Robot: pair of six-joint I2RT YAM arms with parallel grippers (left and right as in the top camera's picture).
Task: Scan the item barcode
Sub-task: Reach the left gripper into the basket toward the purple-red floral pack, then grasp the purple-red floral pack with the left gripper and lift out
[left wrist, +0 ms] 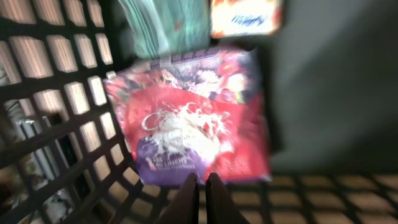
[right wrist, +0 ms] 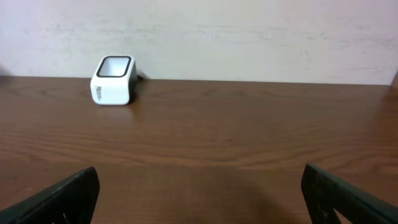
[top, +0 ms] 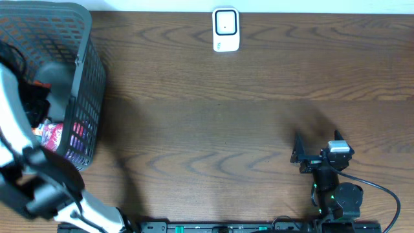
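A red and purple packet of liners lies in the dark mesh basket (top: 87,58) at the table's left end, with a teal pack (left wrist: 165,25) and an orange-edged packet (left wrist: 245,17) beyond it. My left gripper (left wrist: 200,180) is down inside the basket, shut. Its tips sit at the packet's near edge, and blur hides whether that edge is pinched. The white barcode scanner (top: 226,29) stands at the table's far middle, also in the right wrist view as scanner (right wrist: 114,79). My right gripper (top: 296,154) rests open and holds nothing near the front right.
The basket's mesh wall (left wrist: 56,124) rises close on the left of my left gripper, and another mesh wall (left wrist: 323,199) lies below in the view. The left arm (top: 19,136) reaches over the basket's front rim. A cable (top: 381,194) trails from the right arm's base.
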